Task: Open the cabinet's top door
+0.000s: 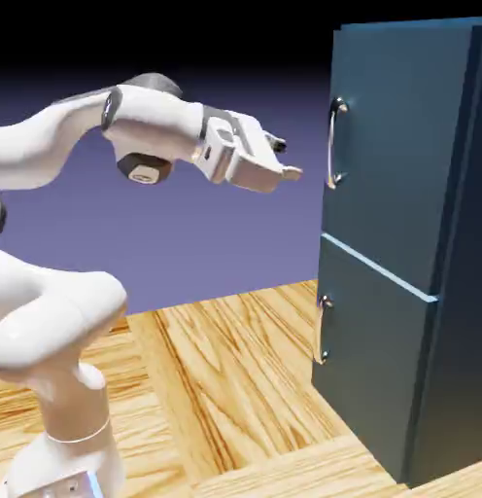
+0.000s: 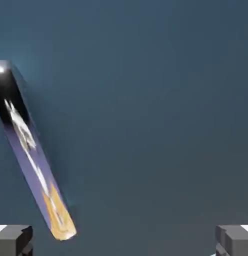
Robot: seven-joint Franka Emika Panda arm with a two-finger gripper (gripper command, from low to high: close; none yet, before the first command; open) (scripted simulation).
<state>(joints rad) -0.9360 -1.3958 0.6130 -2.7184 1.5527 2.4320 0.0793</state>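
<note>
Reaching toward the cabinet (image 1: 386, 156), the gripper (image 1: 290, 160) has its fingertips spread wide and empty, likely to straddle the upright bar handle (image 1: 331, 144) on the closed top door (image 1: 395, 165), just beyond them

A: So what's around the edges in the exterior view?
B: Plain blue-violet backdrop (image 1: 225, 233), fading to pure black at 12 o'clock.
A: And down low?
B: Glossy honey-coloured wood-grain surface (image 1: 245, 379), pale seams, spanning roughly 4 to 8 o'clock, pretty brightly lit.
</note>
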